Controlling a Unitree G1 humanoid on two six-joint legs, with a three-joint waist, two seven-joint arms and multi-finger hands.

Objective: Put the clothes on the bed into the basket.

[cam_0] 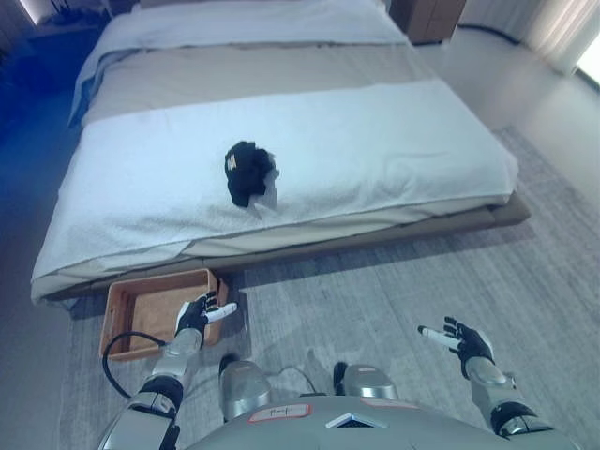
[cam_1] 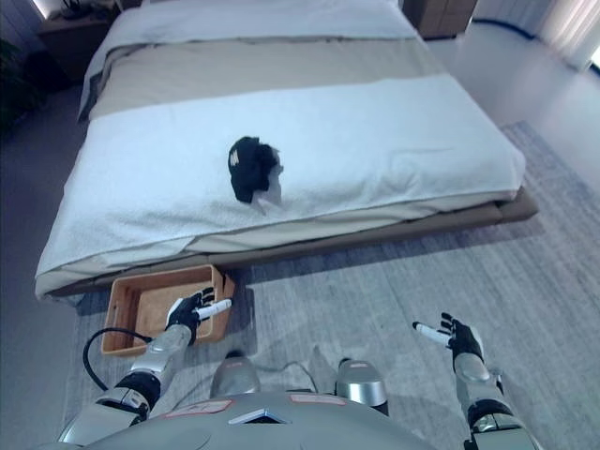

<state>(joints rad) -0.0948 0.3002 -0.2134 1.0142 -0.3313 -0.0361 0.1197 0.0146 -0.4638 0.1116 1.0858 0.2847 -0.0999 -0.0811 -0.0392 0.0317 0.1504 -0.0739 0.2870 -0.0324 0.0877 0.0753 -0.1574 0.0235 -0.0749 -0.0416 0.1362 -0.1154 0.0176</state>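
Note:
A crumpled black garment (cam_0: 249, 172) lies on the white bedspread of the bed (cam_0: 375, 141), near its front edge. A brown basket (cam_0: 131, 314) stands on the floor by the bed's front left corner; its inside looks empty. My left hand (cam_0: 197, 314) is open, held over the basket's right edge. My right hand (cam_0: 461, 341) is open and empty, held over the carpet at the lower right. Both hands are well short of the garment.
A grey carpet (cam_0: 422, 281) covers the floor in front of the bed. A beige band and white bedding run across the far part of the bed (cam_0: 253, 66). A dark wooden nightstand (cam_0: 433, 19) stands at the far right.

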